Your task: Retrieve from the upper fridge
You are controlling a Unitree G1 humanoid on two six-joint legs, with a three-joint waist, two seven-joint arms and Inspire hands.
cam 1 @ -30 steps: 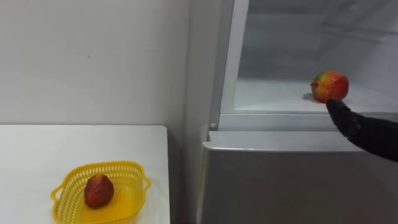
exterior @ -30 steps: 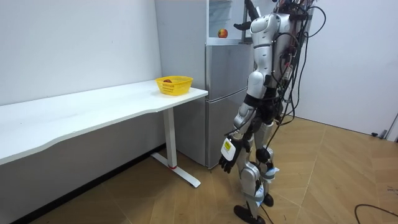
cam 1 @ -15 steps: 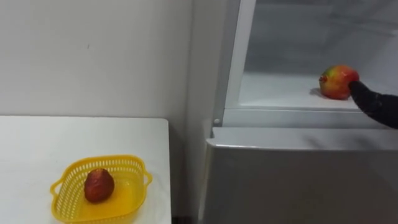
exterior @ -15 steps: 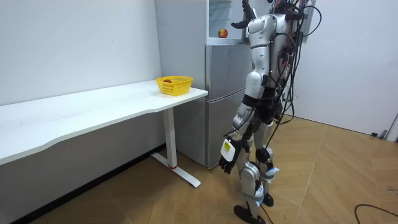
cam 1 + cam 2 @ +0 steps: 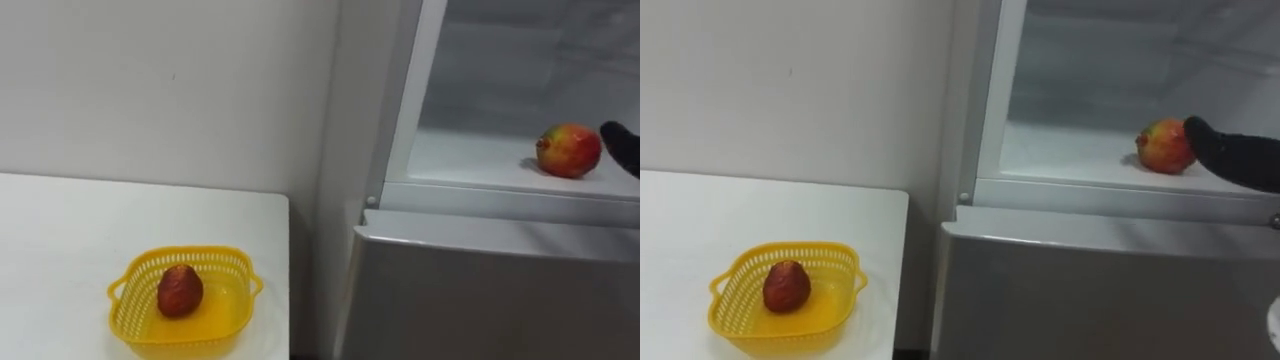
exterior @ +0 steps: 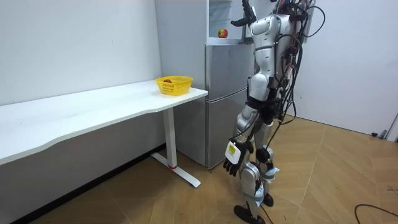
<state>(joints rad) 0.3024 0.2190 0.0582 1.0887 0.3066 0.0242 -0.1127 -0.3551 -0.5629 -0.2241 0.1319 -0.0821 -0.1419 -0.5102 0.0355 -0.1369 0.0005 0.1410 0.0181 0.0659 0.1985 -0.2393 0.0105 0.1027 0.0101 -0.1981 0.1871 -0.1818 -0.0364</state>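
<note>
On the shelf (image 5: 1070,150), right hand (image 5: 1225,152) sits just right of the fruit (image 5: 1164,146), openness untellable; grasping comes next. Left hand (image 6: 231,167) hangs relaxed.

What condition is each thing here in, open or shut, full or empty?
Upper fridge compartment: open.
Lower fridge door: shut.
Red-yellow fruit: on the fridge shelf, not yet lifted.
Right hand: inside the fridge, beside that fruit.
Yellow basket: on the white table, holding a dark red fruit.
Left hand: hanging open, empty.

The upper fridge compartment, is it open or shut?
Open: its white shelf shows inside, with a red-yellow fruit resting on it and the right hand beside the fruit.
</note>
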